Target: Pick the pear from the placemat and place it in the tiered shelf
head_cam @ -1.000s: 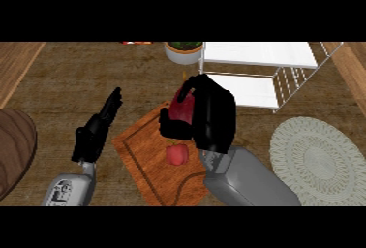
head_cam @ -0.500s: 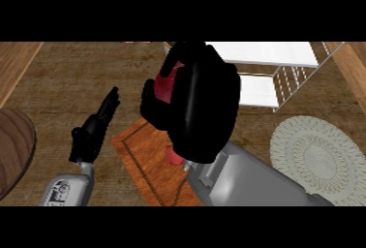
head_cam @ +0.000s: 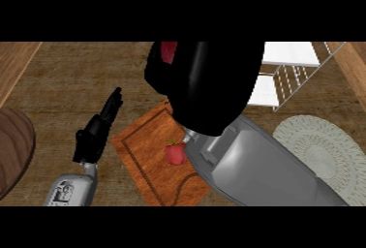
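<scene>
Right hand (head_cam: 207,82) raised close to the view, far centre, fingers curled round red pear (head_cam: 169,51), mostly hidden, only a red patch showing. White wire tiered shelf (head_cam: 289,72) just right of it. Left hand (head_cam: 100,128) at left, fingers straight, holding nothing. Brown wooden cutting board (head_cam: 146,164) between the forearms carries small red green-stemmed fruit (head_cam: 175,153). Round pale woven placemat (head_cam: 325,150) near right.
</scene>
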